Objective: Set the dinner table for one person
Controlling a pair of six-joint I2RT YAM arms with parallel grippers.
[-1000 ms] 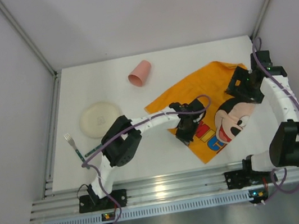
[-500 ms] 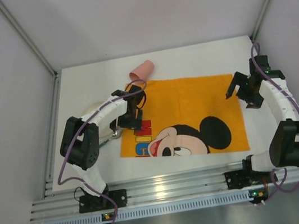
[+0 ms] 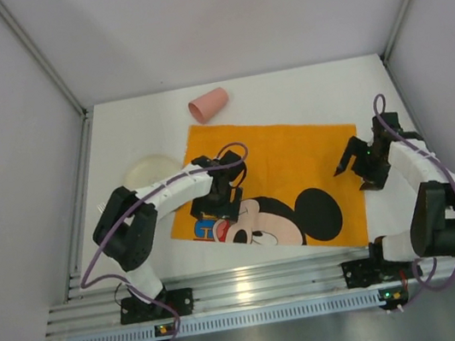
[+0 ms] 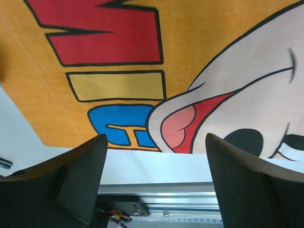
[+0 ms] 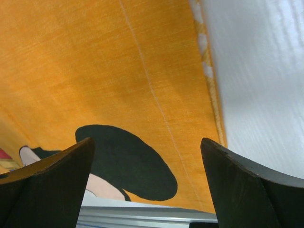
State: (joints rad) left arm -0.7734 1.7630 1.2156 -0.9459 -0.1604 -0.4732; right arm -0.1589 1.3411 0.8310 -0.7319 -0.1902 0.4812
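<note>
The dinner table (image 3: 301, 89) is a white top with an orange Mickey Mouse cloth (image 3: 294, 155) lying flat across its middle. A pink cup (image 3: 208, 104) lies on its side just beyond the cloth's far left corner. Left of the cloth sits a cream plate (image 3: 148, 169), partly hidden by my left arm. My left gripper (image 3: 220, 206) hovers open over the cloth's printed letters (image 4: 114, 85), holding nothing (image 4: 156, 137). My right gripper (image 3: 343, 162) stands open above the cloth's right edge (image 5: 209, 85), also holding nothing (image 5: 147, 140).
Aluminium rails (image 3: 255, 287) run along the near edge, where both arm bases are bolted. White walls with metal posts (image 3: 71, 109) close in the left, right and back. Bare tabletop (image 5: 256, 71) shows right of the cloth.
The cloth went from bunched on the right to spread flat. My left gripper let go of it and now hangs open over its left part. My right gripper came nearer.
</note>
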